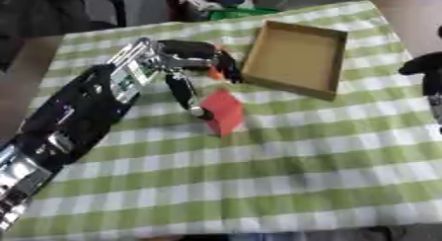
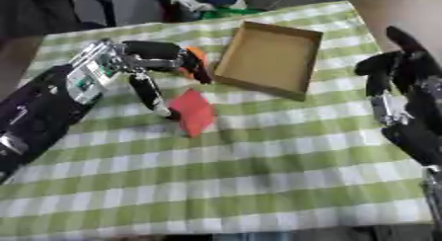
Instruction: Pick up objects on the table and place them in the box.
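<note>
A red block [image 1: 224, 111] is seen on the green checked tablecloth [image 1: 259, 176], just left of the open cardboard box [image 1: 296, 57]. It is touched on its left side by the thumb of the left hand [image 1: 186, 62], whose curled fingers cover a small orange thing [image 1: 215, 72]. The right hand [image 2: 406, 101] is held at the right edge, fingers relaxed, nothing in it.
</note>
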{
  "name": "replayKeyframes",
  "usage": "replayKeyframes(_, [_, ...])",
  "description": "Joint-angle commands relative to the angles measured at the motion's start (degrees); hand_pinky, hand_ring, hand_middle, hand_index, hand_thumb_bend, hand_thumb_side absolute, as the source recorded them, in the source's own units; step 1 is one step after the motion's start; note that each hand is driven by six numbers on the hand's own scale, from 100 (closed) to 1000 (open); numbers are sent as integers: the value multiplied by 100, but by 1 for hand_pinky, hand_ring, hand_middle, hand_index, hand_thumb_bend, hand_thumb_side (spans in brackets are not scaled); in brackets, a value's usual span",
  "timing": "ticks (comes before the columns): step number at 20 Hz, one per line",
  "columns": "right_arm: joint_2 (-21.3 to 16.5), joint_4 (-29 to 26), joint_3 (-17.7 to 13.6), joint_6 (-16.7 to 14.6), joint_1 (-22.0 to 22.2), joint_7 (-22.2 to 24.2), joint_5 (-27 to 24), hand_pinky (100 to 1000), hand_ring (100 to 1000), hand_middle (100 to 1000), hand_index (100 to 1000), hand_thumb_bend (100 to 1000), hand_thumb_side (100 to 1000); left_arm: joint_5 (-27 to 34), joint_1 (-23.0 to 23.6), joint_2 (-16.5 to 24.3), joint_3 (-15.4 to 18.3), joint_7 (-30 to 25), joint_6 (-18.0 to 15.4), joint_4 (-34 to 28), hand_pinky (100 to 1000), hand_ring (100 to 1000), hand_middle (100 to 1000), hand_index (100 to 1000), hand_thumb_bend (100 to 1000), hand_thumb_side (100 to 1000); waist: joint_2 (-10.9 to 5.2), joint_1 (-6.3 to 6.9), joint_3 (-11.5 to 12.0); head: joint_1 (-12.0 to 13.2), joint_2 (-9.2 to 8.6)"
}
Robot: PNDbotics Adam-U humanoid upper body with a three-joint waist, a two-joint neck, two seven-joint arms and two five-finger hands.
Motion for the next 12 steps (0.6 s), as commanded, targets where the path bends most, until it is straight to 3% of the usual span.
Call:
replayKeyframes(1, [-97,-52,3,-11,-63,11,-6,852,703,644,1000,100,602,-61,-99,39,-38,-1840,-1922,66,756,732,670,825,566,100,-74,-19,-5,-9,-16])
replayKeyframes(6, [-94,-43,-2,-12,-58,9,-4,853,703,644,1000,100,603,-62,-87,22,-18,-1840,-1944,135,731,654,567,755,468,100,-77,-11,-7,-22,-11])
replayKeyframes(9, [-91,-37,-5,-12,-52,9,-1,853,703,644,1000,100,603,-18,-82,35,51,-1840,-1891,120,699,572,461,657,387,100,-81,-7,-7,-29,-9])
replayKeyframes(12, [-93,-38,-12,-14,-50,4,-3,853,703,644,1000,100,602,37,-111,107,204,-1840,-1791,14,698,559,436,631,365,100,-86,-6,-2,-43,-10])
